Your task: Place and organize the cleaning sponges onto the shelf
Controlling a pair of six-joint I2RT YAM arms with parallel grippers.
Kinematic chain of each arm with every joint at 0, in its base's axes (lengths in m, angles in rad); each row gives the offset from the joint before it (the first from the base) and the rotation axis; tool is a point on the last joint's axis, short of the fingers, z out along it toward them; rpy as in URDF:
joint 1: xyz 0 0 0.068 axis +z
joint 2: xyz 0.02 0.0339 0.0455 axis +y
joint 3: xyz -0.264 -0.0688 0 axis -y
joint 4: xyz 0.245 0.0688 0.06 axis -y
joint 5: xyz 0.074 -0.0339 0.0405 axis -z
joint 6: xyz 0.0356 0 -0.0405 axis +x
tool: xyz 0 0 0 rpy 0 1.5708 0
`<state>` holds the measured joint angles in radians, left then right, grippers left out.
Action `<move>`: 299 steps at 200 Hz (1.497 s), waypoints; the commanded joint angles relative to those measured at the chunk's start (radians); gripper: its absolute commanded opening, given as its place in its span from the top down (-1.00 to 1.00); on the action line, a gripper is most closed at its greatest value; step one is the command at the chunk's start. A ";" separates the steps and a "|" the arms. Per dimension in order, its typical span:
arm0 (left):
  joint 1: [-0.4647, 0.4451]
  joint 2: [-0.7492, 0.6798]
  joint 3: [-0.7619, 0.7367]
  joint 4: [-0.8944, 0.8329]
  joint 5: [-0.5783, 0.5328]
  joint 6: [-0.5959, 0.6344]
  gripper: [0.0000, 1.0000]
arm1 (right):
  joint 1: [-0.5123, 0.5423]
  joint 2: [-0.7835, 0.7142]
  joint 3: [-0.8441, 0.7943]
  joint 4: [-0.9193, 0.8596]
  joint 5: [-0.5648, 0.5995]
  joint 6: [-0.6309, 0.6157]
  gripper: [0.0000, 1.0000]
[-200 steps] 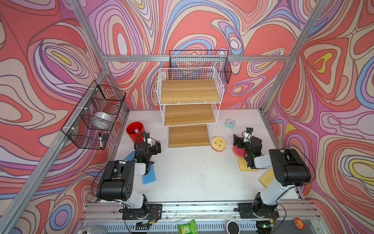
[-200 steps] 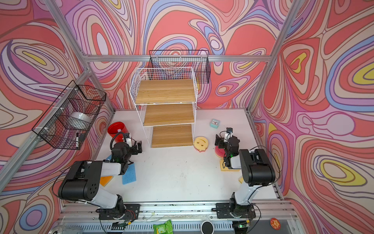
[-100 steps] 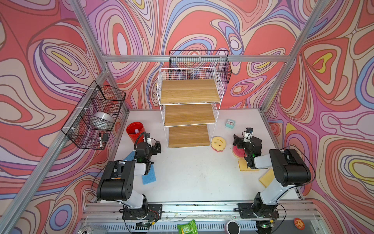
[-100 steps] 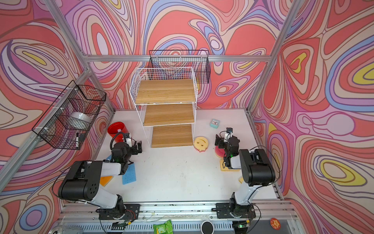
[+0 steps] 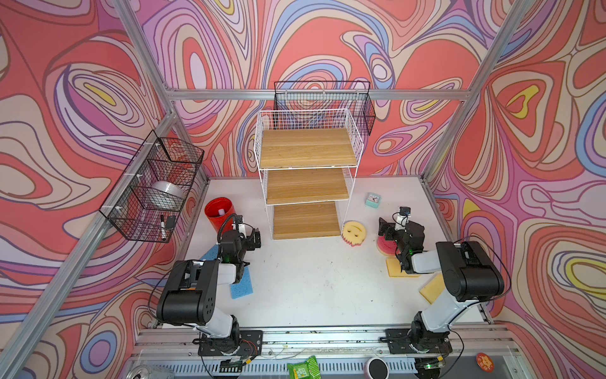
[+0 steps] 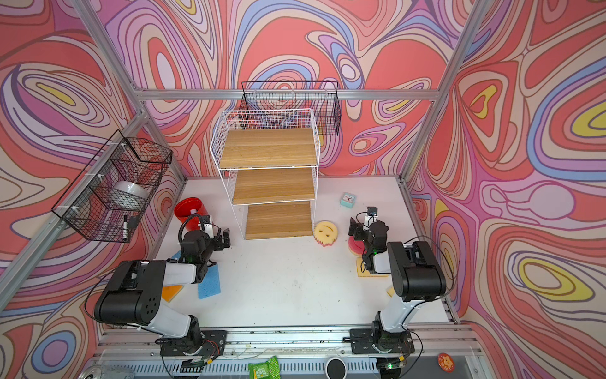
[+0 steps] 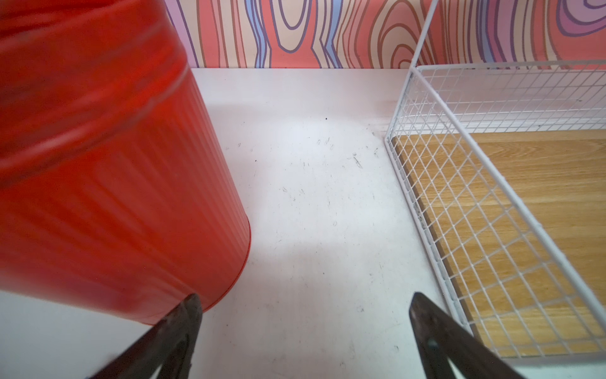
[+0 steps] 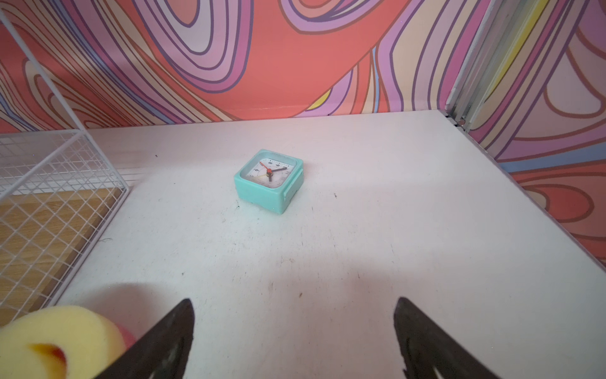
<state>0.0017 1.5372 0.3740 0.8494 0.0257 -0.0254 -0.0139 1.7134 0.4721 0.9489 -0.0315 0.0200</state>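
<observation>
Nothing has moved in the last second. Both my arms just wait, so the job has hardly begun. I tell places in a top view, from the middle of the table (image 5: 311, 279).

- **8 o'clock:** a blue sponge (image 5: 242, 285), the other blue sponge (image 5: 210, 254) partly under my arm, and an orange sponge (image 6: 170, 292).
- **10 o'clock:** my left gripper (image 7: 303, 300), jaws wide apart and holding nothing, beside the red bucket (image 5: 219, 213).
- **12 o'clock:** the shelf (image 5: 306, 187), with all three boards bare.
- **2 o'clock:** a smiley sponge (image 5: 354, 233), just beside the shelf.
- **Near 3 o'clock:** my right gripper (image 8: 295, 303), also spread apart and empty, close by a pink round sponge (image 5: 382, 246).
- **3 o'clock:** a yellow sponge (image 5: 392, 267).
- **4 o'clock:** a pale yellow sponge (image 5: 432, 288).

All seven still need to go up.
</observation>
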 commanded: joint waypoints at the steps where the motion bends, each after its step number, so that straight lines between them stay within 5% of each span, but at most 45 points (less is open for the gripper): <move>1: 0.001 -0.001 0.006 0.023 -0.008 0.016 -0.99 | -0.003 -0.003 -0.004 0.005 0.009 0.001 -0.97; 38: 0.000 -0.069 0.013 -0.038 -0.023 0.016 -0.99 | -0.002 -0.086 -0.077 0.071 0.032 0.002 -0.97; 67: -0.004 -0.193 0.080 -0.257 -0.038 0.022 -1.00 | -0.002 -0.246 -0.018 -0.222 0.111 0.082 -0.97; 103: -0.017 -0.361 0.245 -0.629 -0.059 -0.038 -1.00 | 0.005 -0.417 -0.023 -0.378 0.151 0.196 -0.97; 142: -0.184 -0.417 0.460 -1.016 -0.167 -0.035 -0.98 | 0.041 -0.600 0.050 -0.706 0.162 0.254 -0.94; 170: -0.278 -0.431 0.561 -1.264 -0.168 -0.146 -0.96 | 0.117 -0.630 0.162 -0.977 0.203 0.246 -0.93; 215: -0.524 -0.503 0.526 -1.368 -0.316 -0.272 -0.94 | 0.163 -0.659 0.217 -1.171 0.135 0.289 -0.88; 256: -0.565 -0.556 0.422 -1.361 -0.320 -0.423 -0.84 | 0.169 -0.649 0.240 -1.230 0.104 0.316 -0.59; 299: -0.603 -0.547 0.340 -1.270 -0.283 -0.497 -0.76 | 0.167 -0.474 0.382 -1.385 0.152 0.404 -0.38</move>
<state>-0.5758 0.9897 0.7425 -0.4606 -0.2611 -0.4377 0.1520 1.1465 0.7624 -0.3084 0.0929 0.3618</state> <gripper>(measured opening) 0.888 0.703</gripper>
